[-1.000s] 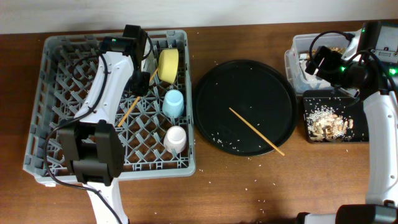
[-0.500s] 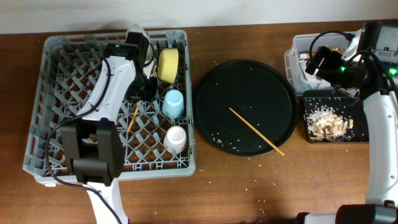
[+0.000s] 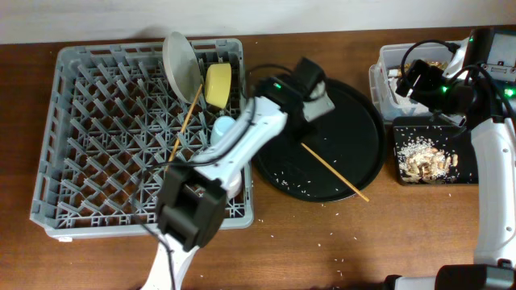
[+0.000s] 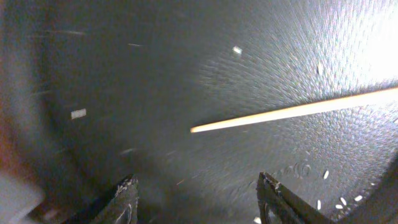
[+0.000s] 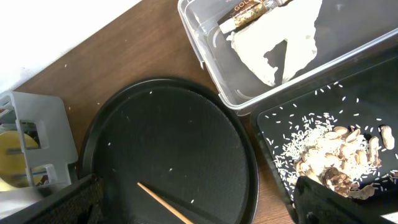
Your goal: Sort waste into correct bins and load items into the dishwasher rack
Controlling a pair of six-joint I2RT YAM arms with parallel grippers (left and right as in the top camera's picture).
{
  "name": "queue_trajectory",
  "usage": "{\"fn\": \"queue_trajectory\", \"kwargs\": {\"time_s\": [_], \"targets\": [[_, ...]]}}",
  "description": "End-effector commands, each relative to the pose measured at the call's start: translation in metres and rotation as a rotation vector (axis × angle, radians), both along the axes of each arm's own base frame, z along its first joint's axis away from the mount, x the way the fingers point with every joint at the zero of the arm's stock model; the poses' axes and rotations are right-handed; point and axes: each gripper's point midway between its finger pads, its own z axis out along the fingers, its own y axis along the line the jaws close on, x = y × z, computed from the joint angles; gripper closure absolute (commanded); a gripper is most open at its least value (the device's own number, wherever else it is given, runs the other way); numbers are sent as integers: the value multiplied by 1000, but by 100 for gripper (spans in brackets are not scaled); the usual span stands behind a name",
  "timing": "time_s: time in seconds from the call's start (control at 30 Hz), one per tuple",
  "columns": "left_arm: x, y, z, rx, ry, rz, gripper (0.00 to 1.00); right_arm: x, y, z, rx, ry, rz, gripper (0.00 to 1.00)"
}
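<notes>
The grey dishwasher rack (image 3: 97, 137) holds an upright white plate (image 3: 181, 63), a yellow bowl (image 3: 218, 84), a blue cup (image 3: 222, 126) partly under my left arm, and one chopstick (image 3: 186, 122) lying slanted. The white cup is hidden by the arm. The second chopstick (image 3: 332, 169) lies on the round black tray (image 3: 355, 113); it also shows in the left wrist view (image 4: 292, 112) and the right wrist view (image 5: 163, 201). My left gripper (image 3: 316, 101) (image 4: 199, 199) is open and empty just above the chopstick's end. My right gripper (image 3: 415, 80) (image 5: 205, 211) is open over the clear tub (image 3: 387, 60).
The clear tub (image 5: 205, 59) holds a white napkin (image 5: 283, 37) and a brownish wrapper (image 5: 249, 11). The flat black tray (image 3: 403, 129) (image 5: 273, 124) holds food scraps (image 5: 339, 155) and rice. Rice grains are scattered on the round tray and on the wooden table.
My left arm has swung right from the rack to over the round black tray. The chopstick it held has stayed in the rack. The right arm has not moved.
</notes>
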Motion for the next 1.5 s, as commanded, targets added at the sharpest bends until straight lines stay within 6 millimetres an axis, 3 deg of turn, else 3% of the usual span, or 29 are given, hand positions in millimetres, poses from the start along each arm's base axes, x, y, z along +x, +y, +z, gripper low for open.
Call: {"fn": "queue_trajectory", "kwargs": {"time_s": [0.0,0.03,0.1,0.13,0.2,0.37,0.47,0.53,0.67,0.73,0.8,0.93,1.07,1.17,1.27,1.3,1.37,1.4,1.47], "targets": [[-30,-37,-22,23,16,-148,25,0,-4,0,-8,1,-20,2],[-36,-48,-20,11,3,-172,20,0,-4,0,-8,1,-20,2],[-56,-78,-22,-51,25,-192,19,0,-4,0,-8,1,-20,2],[-57,-86,-27,-87,68,19,25,0,-4,0,-8,1,-20,2],[-57,-81,-34,-128,166,371,34,0,-4,0,-8,1,-20,2],[-53,-63,-54,-137,286,734,44,0,-4,0,-8,1,-20,2],[-38,-48,-69,-164,349,989,46,0,-4,0,-8,1,-20,2],[-47,-53,-93,-144,427,984,46,0,-4,1,-8,1,-20,1],[-40,-55,-99,-164,438,989,48,0,-4,0,-8,1,-20,2],[-40,-56,-101,-166,440,987,55,0,-4,0,-8,1,-20,2],[-40,-58,-105,-169,453,984,70,0,-4,0,-8,1,-20,2],[-40,-58,-104,-173,453,982,81,0,-4,1,-8,1,-20,2],[-39,-58,-104,-175,454,984,99,0,-4,0,-8,1,-20,2],[-40,-60,-101,-196,514,979,99,0,-4,0,-8,1,-20,2],[-30,-67,-67,-311,649,771,99,0,-4,0,-8,1,-20,1],[-16,-53,-50,-317,637,751,99,0,-4,0,-8,1,-20,2],[14,-18,1,-341,559,694,99,0,-4,0,-8,1,-20,1],[37,20,41,-310,410,698,100,0,-4,0,-8,1,-20,2],[58,86,84,-196,191,821,99,0,-4,0,-8,1,-20,2]]}}
